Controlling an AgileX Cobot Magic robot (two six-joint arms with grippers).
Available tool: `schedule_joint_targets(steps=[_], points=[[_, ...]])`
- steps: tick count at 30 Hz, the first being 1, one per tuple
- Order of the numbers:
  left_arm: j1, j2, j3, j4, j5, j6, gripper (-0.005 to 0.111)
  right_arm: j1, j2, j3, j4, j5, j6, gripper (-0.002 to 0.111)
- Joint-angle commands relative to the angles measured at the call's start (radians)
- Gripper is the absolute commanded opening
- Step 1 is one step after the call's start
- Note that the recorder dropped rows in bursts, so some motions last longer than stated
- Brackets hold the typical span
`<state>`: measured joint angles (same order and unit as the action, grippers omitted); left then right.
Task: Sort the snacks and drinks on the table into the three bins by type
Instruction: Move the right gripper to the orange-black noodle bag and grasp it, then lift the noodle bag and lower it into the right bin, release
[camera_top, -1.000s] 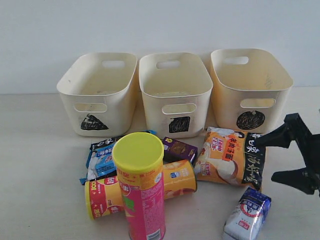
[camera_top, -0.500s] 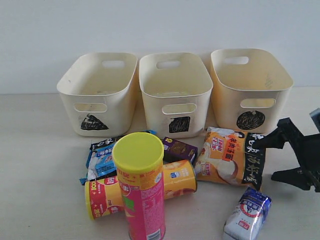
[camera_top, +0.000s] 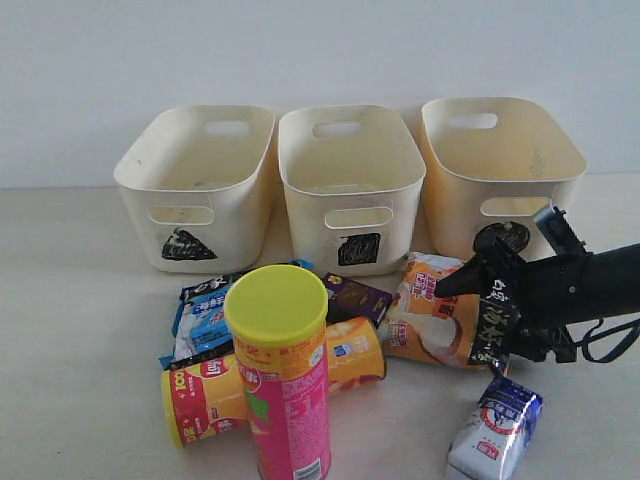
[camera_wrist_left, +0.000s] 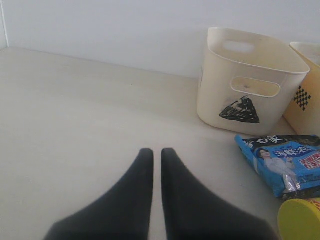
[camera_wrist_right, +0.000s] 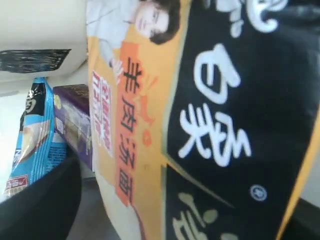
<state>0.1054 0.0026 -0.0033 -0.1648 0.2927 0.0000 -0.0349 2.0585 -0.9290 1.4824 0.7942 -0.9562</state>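
Now, our left claw (camera_wrist_left: 152, 155) hangs pinched closed over bare pale beige table (camera_wrist_left: 75, 110), holding nothing. Toward the lower right of the exterior view, the flat orange, white and black foil packet (camera_top: 430, 325) lies on the table before the circle-marked cream plastic bin (camera_top: 455, 205). Our right claw (camera_top: 472, 322) is spread wide across the packet's black end. We should close gently on that edge and lift level, since foil likely slips.

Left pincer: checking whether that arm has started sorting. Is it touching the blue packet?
Apart. Left wrist view shows bare table between the left pincer and the blue packet.
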Motion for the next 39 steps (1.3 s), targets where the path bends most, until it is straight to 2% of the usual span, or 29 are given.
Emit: schedule_joint_targets(steps=[1, 4, 5, 6, 19, 27, 39], points=[[0.001, -0.003, 0.003, -0.008, -0.004, 0.000, 0.005, 0.011, 0.059, 0.019, -0.105, -0.203, -0.032, 0.057], [0.001, -0.003, 0.003, -0.008, -0.004, 0.000, 0.005, 0.009, 0.053, 0.019, -0.105, -0.201, -0.035, 0.014], [0.001, -0.003, 0.003, -0.008, -0.004, 0.000, 0.005, 0.009, 0.048, 0.019, -0.105, -0.201, -0.035, 0.004], [0.001, -0.003, 0.003, -0.008, -0.004, 0.000, 0.005, 0.009, 0.043, 0.019, -0.108, -0.204, -0.035, 0.000], [0.001, -0.003, 0.003, -0.008, -0.004, 0.000, 0.005, 0.009, -0.164, 0.019, -0.226, -0.164, -0.037, 0.000], [0.001, -0.003, 0.003, -0.008, -0.004, 0.000, 0.005, 0.009, -0.350, 0.019, -0.243, -0.063, -0.037, 0.000], [0.001, -0.003, 0.003, -0.008, -0.004, 0.000, 0.005, 0.009, -0.642, 0.019, -0.334, -0.075, -0.013, 0.000]])
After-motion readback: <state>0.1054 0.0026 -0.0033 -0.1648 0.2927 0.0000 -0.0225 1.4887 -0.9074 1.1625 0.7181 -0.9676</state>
